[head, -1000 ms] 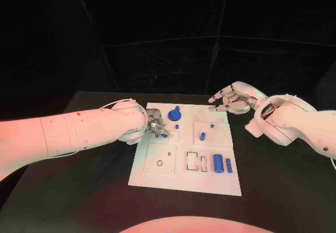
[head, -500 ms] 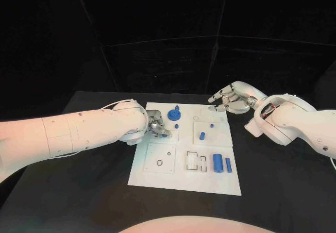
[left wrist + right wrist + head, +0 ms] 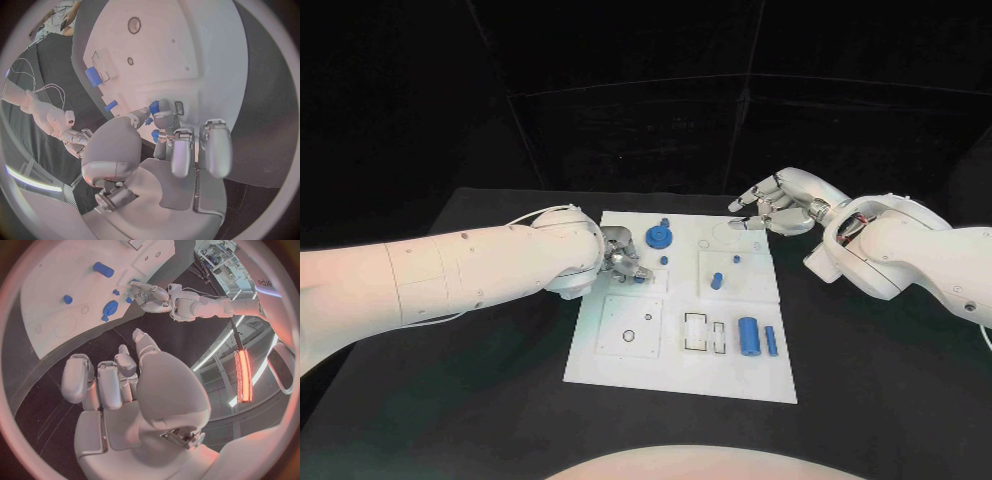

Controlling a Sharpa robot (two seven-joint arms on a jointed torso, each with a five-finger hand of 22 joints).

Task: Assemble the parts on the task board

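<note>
assembly looks to be at the placing step: the left hand [image 3: 620, 262] sits over the near-left part of the task board [image 3: 678, 370], its fingers [image 3: 164, 120] drawn narrow around a small blue part [image 3: 154, 107] pinched at the tips, held above the white surface. in the left wrist view another small blue piece [image 3: 155, 134] shows just below the fingertips; whether it is a second part or the far end of the same one, i cannot tell

the right hand [image 3: 769, 213] hovers off the far-right corner of the board, above the black counter [image 3: 473, 400], holding nothing; its fingers [image 3: 100, 382] are loosely curled and apart, not touching any part

on the board, a blue gear-like disc with a peg [image 3: 659, 237] stands near the far edge, a short blue peg [image 3: 717, 280] stands upright in the middle, and a thick blue cylinder [image 3: 749, 337] lies beside a thinner blue bar [image 3: 772, 341] at the near-right. a dark rectangular slot [image 3: 694, 332] just left of them looks unfilled, as do the small holes in the square plate [image 3: 632, 327] at the near-left

judging from this, the left hand is still to seat its part into a socket by the board's left edge. the next move calls for a straight downward press with the part kept upright, then a clean release without dragging it out. the risk is a tilt that jams the part at the socket mouth
</note>
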